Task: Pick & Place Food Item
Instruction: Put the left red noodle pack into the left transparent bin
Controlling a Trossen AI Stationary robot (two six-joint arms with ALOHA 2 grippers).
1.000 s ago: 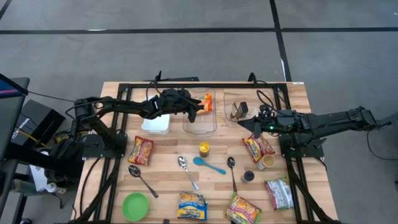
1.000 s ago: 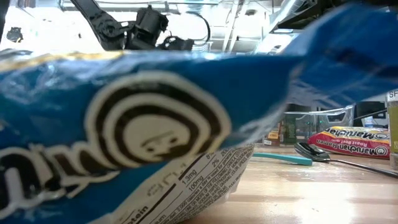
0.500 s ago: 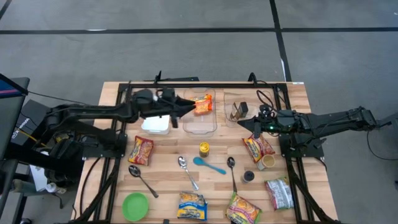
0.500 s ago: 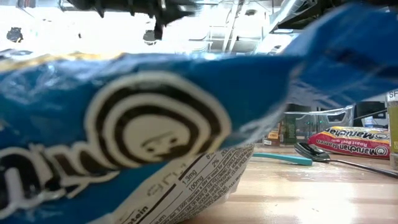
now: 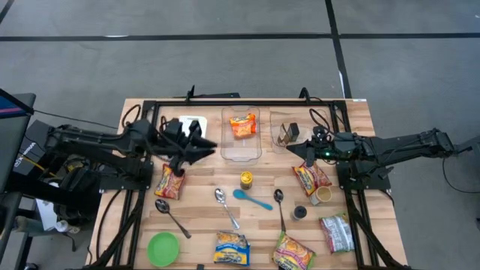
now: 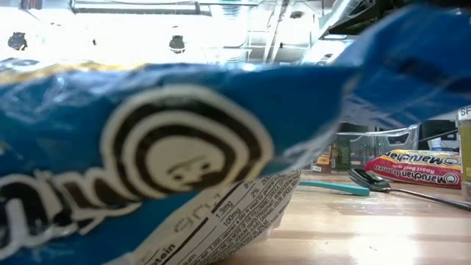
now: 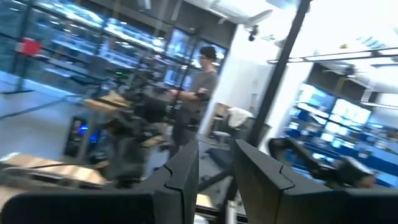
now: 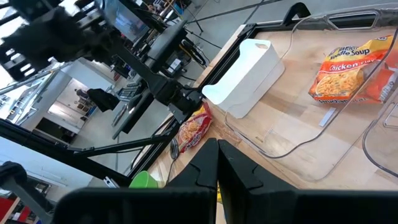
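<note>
An orange noodle soup packet (image 5: 242,125) (image 8: 348,67) lies flat in the far half of a clear tray (image 5: 241,150) at the table's far middle. My left gripper (image 5: 208,148) hangs over the table left of the tray, beside a white tub (image 5: 189,123). It points toward the tray and tips upward. Its fingers (image 7: 186,177) stand open with nothing between them. My right gripper (image 5: 299,152) (image 8: 217,163) waits shut to the right of the tray, holding nothing.
Ramen packets (image 5: 170,181) (image 5: 311,178) (image 5: 294,253), a blue packet (image 5: 231,248) that fills the low view (image 6: 184,162), a green bowl (image 5: 163,248), spoons (image 5: 225,206) (image 5: 253,199), a yellow can (image 5: 246,179) and a cup (image 5: 322,196) lie across the near half. Another clear tub (image 5: 285,133) stands far right.
My left gripper has let go of the orange packet, which now lies in the clear tray. It has then drawn back toward the table's left edge, risen and tipped its fingers upward. In the low view the arm has climbed out of the picture.
</note>
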